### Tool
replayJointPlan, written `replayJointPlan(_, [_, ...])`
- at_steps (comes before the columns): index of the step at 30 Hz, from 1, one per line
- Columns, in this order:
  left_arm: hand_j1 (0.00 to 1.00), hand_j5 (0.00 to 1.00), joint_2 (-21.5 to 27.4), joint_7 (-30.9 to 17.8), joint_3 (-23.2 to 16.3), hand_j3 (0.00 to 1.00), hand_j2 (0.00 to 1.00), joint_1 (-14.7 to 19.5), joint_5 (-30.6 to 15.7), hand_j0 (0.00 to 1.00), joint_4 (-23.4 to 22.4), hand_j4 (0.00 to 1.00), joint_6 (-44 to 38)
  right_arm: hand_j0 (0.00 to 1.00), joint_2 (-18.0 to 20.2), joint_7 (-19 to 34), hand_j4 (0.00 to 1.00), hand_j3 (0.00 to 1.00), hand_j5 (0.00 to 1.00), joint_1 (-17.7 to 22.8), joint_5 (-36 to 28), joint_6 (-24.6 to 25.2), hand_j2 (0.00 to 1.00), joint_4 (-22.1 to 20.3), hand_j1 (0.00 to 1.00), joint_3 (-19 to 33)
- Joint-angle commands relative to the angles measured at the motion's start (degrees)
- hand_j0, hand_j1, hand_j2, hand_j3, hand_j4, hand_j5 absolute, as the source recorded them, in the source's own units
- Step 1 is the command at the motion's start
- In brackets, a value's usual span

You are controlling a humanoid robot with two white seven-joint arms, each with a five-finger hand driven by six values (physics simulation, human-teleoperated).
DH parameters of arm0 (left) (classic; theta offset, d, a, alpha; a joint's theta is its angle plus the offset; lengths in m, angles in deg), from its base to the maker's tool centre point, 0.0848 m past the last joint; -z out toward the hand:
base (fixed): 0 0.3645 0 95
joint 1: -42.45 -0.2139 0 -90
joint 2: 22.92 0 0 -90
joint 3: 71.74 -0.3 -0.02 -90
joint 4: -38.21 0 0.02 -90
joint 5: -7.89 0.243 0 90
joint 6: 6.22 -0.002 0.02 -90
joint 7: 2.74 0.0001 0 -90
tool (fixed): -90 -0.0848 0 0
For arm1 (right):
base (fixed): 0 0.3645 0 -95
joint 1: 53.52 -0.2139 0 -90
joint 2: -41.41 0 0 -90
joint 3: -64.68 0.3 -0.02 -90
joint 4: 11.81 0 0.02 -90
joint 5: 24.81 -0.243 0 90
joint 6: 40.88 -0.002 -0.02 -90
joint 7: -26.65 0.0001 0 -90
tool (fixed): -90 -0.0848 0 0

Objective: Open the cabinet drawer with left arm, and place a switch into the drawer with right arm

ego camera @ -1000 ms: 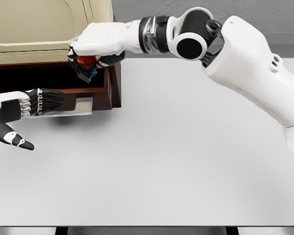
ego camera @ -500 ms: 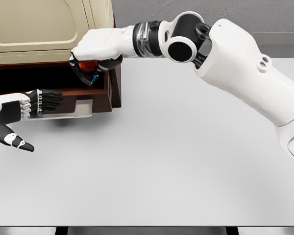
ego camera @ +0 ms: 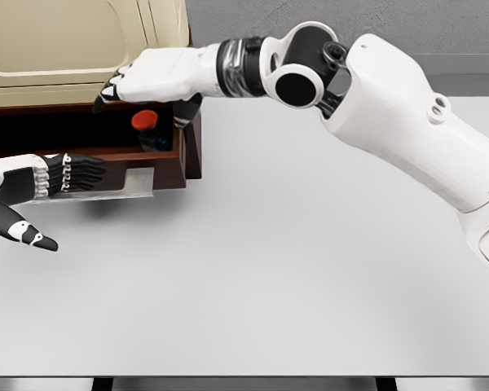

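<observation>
Having released, the right hand (ego camera: 147,81) leaves the switch (ego camera: 145,122) in the drawer (ego camera: 159,156).

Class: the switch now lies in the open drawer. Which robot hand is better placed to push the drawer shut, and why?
Probably the left robot hand: it rests at the drawer front's handle, while the right robot hand hovers open above the switch.

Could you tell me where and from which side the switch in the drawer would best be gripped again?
Probably the red cap of the switch, from above: it stands upright inside the open drawer, whose walls block its dark body from the sides.
</observation>
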Motion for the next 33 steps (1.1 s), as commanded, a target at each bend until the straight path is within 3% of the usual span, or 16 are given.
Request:
replayJointPlan(1, [1.00,1.00,0.1,-0.2,-3.7,1.00,1.00,0.0,12.8,1.00,-1.1,1.00,-0.4,1.00,3.0,0.0,1.00,1.00,1.00,0.0,-0.5,-1.5,1.00,-6.4,1.00,0.1])
replayJointPlan(3, [1.00,1.00,0.2,-0.2,-3.0,1.00,1.00,0.0,12.8,1.00,-1.1,1.00,-0.1,1.00,8.2,0.0,1.00,1.00,1.00,1.1,-0.6,-5.9,1.00,-10.1,1.00,0.1])
replayJointPlan(6, [1.00,1.00,0.0,-0.2,-2.9,1.00,1.00,0.2,12.8,1.00,-1.0,1.00,0.3,1.00,17.5,0.0,1.00,1.00,1.00,4.0,-4.3,-13.6,1.00,-10.2,1.00,1.5])
replayJointPlan(11, [1.00,1.00,0.2,-0.2,-1.9,1.00,1.00,0.5,11.9,1.00,-1.0,1.00,3.3,1.00,28.6,0.0,1.00,1.00,1.00,11.7,-8.4,-15.7,1.00,-10.1,1.00,10.5])
replayJointPlan(14, [1.00,1.00,0.7,-0.2,-1.1,1.00,1.00,0.5,11.2,1.00,-0.9,1.00,3.4,1.00,32.1,0.0,1.00,1.00,1.00,14.1,-10.3,-15.4,1.00,-9.5,1.00,13.0])
replayJointPlan(21, [1.00,1.00,1.6,-0.2,3.2,1.00,1.00,1.3,9.5,1.00,-0.9,1.00,4.1,1.00,35.8,0.0,1.00,1.00,1.00,17.5,-10.4,-15.6,1.00,-6.9,1.00,13.3])
replayJointPlan(26, [1.00,1.00,1.6,-0.2,3.5,1.00,1.00,2.9,8.0,1.00,-0.9,1.00,4.2,1.00,36.7,0.0,1.00,1.00,1.00,18.5,-10.3,-16.5,1.00,-6.9,1.00,13.3])
replayJointPlan(29, [1.00,1.00,1.8,-0.2,3.5,1.00,1.00,4.0,7.7,1.00,-0.9,1.00,11.8,1.00,37.5,0.0,1.00,1.00,1.00,19.2,-10.3,-19.7,1.00,-6.9,1.00,13.3])
replayJointPlan(33, [1.00,1.00,1.8,-0.2,3.5,1.00,1.00,4.3,7.3,1.00,-0.9,1.00,13.3,1.00,37.5,0.0,1.00,1.00,1.00,20.1,-10.3,-19.7,1.00,-6.3,1.00,13.3])
